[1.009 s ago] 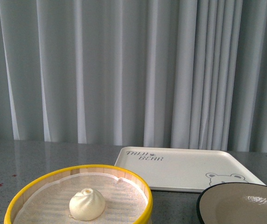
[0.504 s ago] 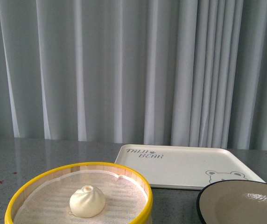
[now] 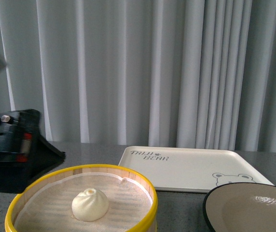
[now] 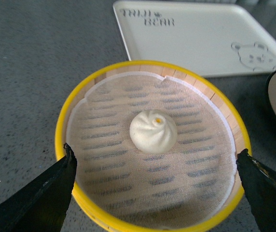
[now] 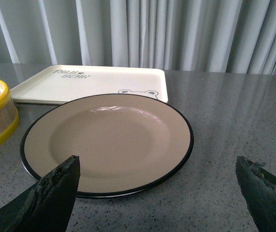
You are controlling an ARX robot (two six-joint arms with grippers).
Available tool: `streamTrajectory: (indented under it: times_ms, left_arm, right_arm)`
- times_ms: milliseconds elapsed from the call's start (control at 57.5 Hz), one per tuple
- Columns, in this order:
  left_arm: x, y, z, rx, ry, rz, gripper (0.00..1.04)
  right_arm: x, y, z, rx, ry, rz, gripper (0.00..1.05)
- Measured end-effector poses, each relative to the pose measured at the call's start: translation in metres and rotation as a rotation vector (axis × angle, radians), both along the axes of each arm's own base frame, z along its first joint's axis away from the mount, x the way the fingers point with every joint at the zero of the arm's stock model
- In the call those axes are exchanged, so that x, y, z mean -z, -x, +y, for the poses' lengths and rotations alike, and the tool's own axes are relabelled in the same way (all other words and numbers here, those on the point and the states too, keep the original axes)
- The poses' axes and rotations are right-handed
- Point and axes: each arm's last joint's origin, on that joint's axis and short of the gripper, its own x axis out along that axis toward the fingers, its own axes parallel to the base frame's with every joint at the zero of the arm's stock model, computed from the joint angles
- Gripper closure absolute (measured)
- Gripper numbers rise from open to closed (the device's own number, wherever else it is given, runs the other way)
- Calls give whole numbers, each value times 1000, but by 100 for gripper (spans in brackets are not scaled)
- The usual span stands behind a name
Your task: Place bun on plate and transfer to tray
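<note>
Pale grey pleated curtain across the whole back, and under it the grey speckled counter carrying everything. Take the round wooden steamer basket with the yellow rim as the marker. It sits front and left on the counter, lined with a white mesh cloth.

Behind the basket and off to its right lies the flat cream-white rectangular tray, dark lettering on the corner nearest the basket, bear face on the far corner. Nothing is on it.

Right of the basket, with a strip of counter between them, is the round shallow plate, tan inside with a black rim. It is bare too, and it lies just in front of the tray.

The dark left arm shows at the basket's left side. The left hand hangs over the basket, black fingers spread wide, one tip over each side of the rim and gripping nothing. The right hand is on the near side of the plate, right of the basket, just as wide apart and carrying nothing.

The small white pleated steamed bun sits dead centre in the basket on the cloth, twisted top up, clear of both left fingers.
</note>
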Motion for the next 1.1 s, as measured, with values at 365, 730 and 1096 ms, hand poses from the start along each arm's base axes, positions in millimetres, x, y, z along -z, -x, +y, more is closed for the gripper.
streamTrajectory:
  times_ms: [365,730,1096]
  left_arm:
    - [-6,-71,-47,63,-202,113,7]
    - [16,-86,-74,93,-317,232,7]
    - [23,-94,-78,82,-359,271,7]
  right_arm:
    - [0,0,0,0,0,0,9]
    - [0,0,0,0,0,0,9]
    - [0,0,0,0,0,0,9]
